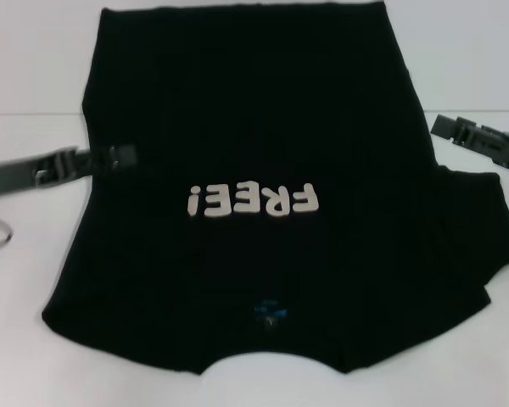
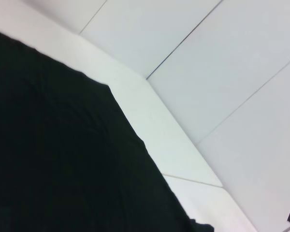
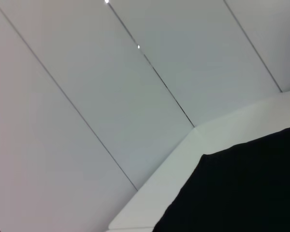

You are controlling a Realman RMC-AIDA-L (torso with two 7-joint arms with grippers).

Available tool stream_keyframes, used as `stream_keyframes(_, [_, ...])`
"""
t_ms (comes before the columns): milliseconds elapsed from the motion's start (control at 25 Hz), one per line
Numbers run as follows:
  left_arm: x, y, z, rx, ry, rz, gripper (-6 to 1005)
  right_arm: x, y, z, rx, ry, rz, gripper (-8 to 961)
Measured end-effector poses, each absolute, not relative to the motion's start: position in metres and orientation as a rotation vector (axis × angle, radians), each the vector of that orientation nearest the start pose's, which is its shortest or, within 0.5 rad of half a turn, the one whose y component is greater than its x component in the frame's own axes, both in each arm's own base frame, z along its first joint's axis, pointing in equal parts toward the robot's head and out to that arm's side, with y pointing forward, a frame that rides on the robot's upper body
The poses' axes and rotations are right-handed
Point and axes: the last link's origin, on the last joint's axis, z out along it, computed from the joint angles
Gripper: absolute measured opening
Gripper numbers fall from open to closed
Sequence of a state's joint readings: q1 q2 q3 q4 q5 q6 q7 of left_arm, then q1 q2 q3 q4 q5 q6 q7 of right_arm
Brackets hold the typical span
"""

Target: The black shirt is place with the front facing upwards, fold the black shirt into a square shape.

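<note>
The black shirt (image 1: 254, 110) lies flat on the white table (image 1: 34, 68), front up, with its collar toward me. The off-white "FREE!" lettering (image 1: 253, 201) sits mid-shirt and the blue neck label (image 1: 270, 312) near the collar. The right sleeve (image 1: 483, 225) spreads out to the right. My left gripper (image 1: 123, 158) is at the shirt's left edge, level with the chest. My right gripper (image 1: 448, 127) is over bare table just off the shirt's right edge. The shirt also shows in the left wrist view (image 2: 53, 159) and the right wrist view (image 3: 246, 188).
Bare white tabletop (image 2: 150, 111) shows on both sides of the shirt. Pale wall panels (image 3: 111, 96) stand beyond the table's far edge. The shirt's collar side lies near the table's front edge.
</note>
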State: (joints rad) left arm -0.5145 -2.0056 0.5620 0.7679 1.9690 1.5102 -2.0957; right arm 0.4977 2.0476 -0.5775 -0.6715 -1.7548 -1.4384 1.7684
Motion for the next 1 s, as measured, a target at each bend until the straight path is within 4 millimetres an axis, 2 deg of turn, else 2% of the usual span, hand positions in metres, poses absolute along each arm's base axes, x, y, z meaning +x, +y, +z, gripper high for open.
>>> stream_keyframes(120, [-0.298,0.335,0.068,-2.274,-1.415,-0.887,421,0.282,0.356,0.069,-2.278,1.152,0.963,693])
stream_keyframes(200, [-0.302,0.323,0.064,-2.318,-1.388,-0.879,465,0.291,0.356,0.085,-2.275,1.243,0.864,692])
stream_keyframes(320, [-0.305,0.316,0.062,-2.315,-1.389,-0.883,531,0.305,0.358,0.113,-2.202,1.399,0.693,691])
stream_keyframes(480, [-0.303,0.318,0.06,-2.307,-1.388,-0.901,618,0.308,0.362,0.141,-2.088,1.524,0.481,690])
stream_keyframes(600, [-0.298,0.321,0.059,-2.321,-1.373,-0.911,692,0.305,0.366,0.145,-2.063,1.576,0.35,689])
stream_keyframes(760, [-0.292,0.326,0.057,-2.33,-1.36,-0.92,813,0.304,0.367,0.138,-2.049,1.638,0.24,688])
stream_keyframes(1000, [-0.291,0.326,0.055,-2.332,-1.355,-0.923,813,0.313,0.364,0.13,-1.986,1.742,0.185,686])
